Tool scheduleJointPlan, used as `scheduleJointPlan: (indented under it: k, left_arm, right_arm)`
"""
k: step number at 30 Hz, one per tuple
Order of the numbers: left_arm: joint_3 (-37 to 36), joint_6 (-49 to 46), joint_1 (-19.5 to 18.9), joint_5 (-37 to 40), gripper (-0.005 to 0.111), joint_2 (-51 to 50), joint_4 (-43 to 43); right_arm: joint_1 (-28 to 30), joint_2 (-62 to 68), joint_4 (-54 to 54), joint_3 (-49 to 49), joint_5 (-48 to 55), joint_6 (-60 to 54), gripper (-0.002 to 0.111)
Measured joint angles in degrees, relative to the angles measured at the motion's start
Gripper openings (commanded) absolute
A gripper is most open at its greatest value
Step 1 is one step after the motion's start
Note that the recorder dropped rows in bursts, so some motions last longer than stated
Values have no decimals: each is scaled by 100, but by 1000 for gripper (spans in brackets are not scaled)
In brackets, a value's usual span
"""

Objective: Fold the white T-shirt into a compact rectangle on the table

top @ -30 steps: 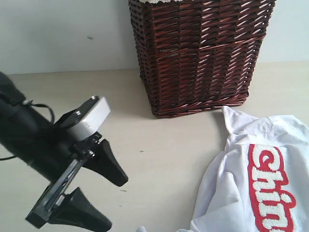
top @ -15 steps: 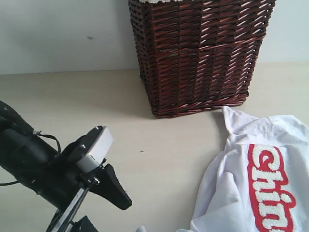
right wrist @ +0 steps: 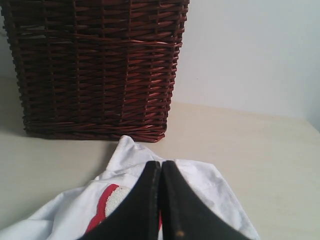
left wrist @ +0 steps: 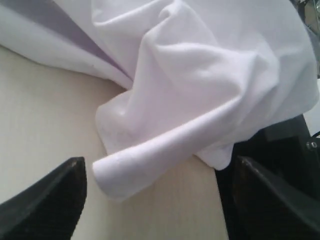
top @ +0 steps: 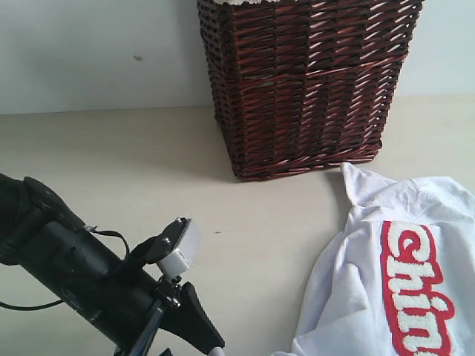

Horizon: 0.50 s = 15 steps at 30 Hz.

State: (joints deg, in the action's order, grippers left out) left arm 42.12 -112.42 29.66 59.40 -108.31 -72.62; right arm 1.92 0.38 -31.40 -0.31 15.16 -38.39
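Beige table [top: 111,163] fills the lower two thirds of the exterior view and runs back to a pale wall [top: 89,52]. The dark brown wicker basket [top: 304,81] stands at upper centre-right, where it stood a second ago. The T-shirt [top: 356,297] lies crumpled on the table in the lower right corner, just in front of the basket's base. Its red-outlined lettering [top: 415,289] faces up, and it has not shifted either.

The left arm [top: 67,274] has moved. A second ago it sat at mid-left with both black fingers in plain sight. Now it lies lower and further right, along the bottom left. One finger [top: 194,325] points toward the bottom centre, and the other is nearly cut off by the bottom edge. The pale box [top: 180,248] on its wrist has dropped with it.

In the left wrist view the left gripper [left wrist: 160,167] has its jaws spread wide, one on either side of a rolled fold [left wrist: 150,165] of the T-shirt; neither can be seen touching it. The right gripper [right wrist: 161,172] has its jaws pressed together with nothing between them, and it hangs over the T-shirt with the basket beyond.
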Motion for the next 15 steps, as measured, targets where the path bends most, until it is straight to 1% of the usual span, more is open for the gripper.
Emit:
scheduleJointPlan:
  k: [3, 6, 9, 12, 15]
  left_arm:
    - [0, 0, 153, 12, 74, -106, -83]
    - [0, 0, 251, 22, 62, -225, -112]
    - [0, 0, 314, -19, 37, -300, -152]
    - [0, 11, 327, -174, 2, -321, -285]
    - [0, 11, 327, -376, 0, -310, -389]
  right_arm:
    - [0, 0, 0, 0, 0, 0, 0]
    - [0, 0, 0, 0, 0, 0, 0]
    - [0, 0, 0, 0, 0, 0, 0]
    - [0, 0, 0, 0, 0, 0, 0]
    - [0, 0, 0, 0, 0, 0, 0]
